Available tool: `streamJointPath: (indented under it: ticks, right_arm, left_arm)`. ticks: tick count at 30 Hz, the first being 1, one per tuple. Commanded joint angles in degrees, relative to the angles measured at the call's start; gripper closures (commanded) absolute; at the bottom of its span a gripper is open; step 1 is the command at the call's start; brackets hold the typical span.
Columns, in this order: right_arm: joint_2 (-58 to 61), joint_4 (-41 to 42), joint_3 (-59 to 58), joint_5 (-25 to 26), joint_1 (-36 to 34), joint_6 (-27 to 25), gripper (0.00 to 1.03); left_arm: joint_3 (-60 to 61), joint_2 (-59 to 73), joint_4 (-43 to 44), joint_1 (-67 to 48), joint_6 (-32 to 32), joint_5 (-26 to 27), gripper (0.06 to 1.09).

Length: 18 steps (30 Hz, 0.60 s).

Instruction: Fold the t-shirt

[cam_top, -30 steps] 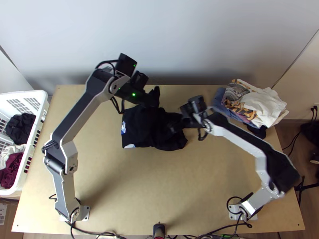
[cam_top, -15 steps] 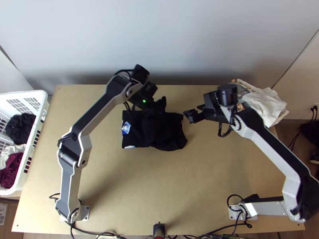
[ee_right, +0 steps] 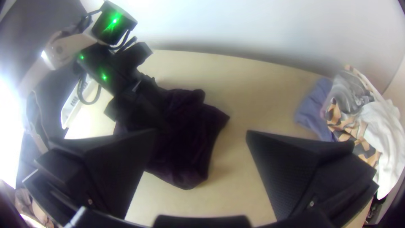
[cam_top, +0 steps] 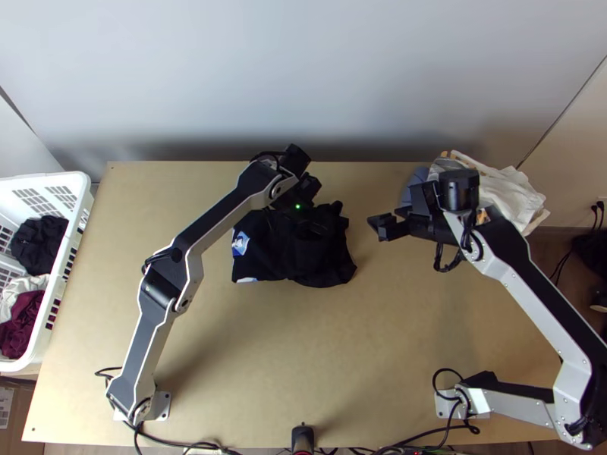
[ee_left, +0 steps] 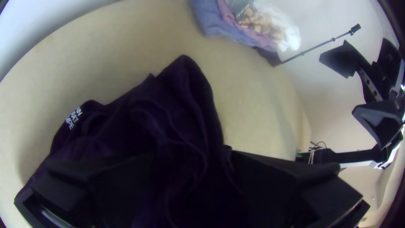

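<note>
I have the t-shirt (cam_top: 262, 262) as a compact dark bundle on the counter (cam_top: 288, 356), a little left of centre and toward the far side. Its pale printed patch (cam_top: 240, 243) shows at the left edge, while the right half is rucked into soft ridges. My left gripper (ee_left: 192, 169) is over the far right part of the shirt, jaws spread wide with loose cloth visible between them, pinching nothing that I can make out. My right gripper (ee_right: 201, 135) stands just off the shirt's right side, jaws well apart and holding nothing. I take this for a late folding step: the shape is already small, though I can't count the layers, and the right half wants tidying. Next I'd bring the left jaws together on the far right edge, checking that I catch every layer, then lay that side flat or fold it in toward the patch. Grabbing only the top layer could pull the bundle open. The right arm can wait clear, ready to steady the near right corner. The pile of clothes (cam_top: 516, 197) is at the far right.
</note>
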<state>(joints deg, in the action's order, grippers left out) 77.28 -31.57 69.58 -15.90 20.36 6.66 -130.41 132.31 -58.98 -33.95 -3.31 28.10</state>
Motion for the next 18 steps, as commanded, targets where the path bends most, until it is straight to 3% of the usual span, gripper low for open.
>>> streamJointPath:
  ticks: [1,5,9,18]
  right_arm:
    - [-1.16,-0.42,-1.64,0.08,-0.58,0.02,0.05]
    - [-0.81,0.2,-1.73,0.08,-0.14,0.11,0.05]
    - [0.51,1.43,-1.29,0.08,1.09,0.02,0.05]
    - [12.72,5.38,6.71,0.17,11.9,0.29,0.05]
  left_arm:
    - [-0.37,-5.31,-3.16,3.37,-0.12,0.12,0.1]
    - [1.3,-11.9,-7.02,8.99,0.41,2.23,0.1]
    - [6.48,-16.12,-13.7,14.53,5.16,2.58,0.1]
    - [27.4,-26.14,-6.06,20.95,6.91,2.49,0.1]
